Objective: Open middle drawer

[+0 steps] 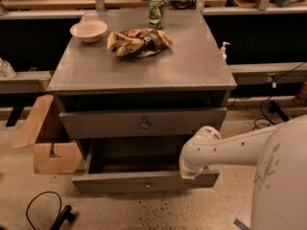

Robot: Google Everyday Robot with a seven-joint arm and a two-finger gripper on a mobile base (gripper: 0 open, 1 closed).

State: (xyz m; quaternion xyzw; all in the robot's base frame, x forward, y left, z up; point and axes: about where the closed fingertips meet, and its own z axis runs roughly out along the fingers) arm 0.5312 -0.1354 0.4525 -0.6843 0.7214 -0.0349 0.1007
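A cardboard box (45, 143) leans on the floor left of the cabinet. The middle drawer (115, 181) stands pulled well out beneath the upper drawer (105, 124), its grey inside showing. It looks stiff and fairly light, likely to slide straight on its runners. The small brass knob (147, 183) at the centre of its front is the natural hold, though small and probably slippery. The gripper (188, 174) sits right of that knob, at the front's top edge, under the white arm (230, 147). Whether it is released or clenched I cannot tell.
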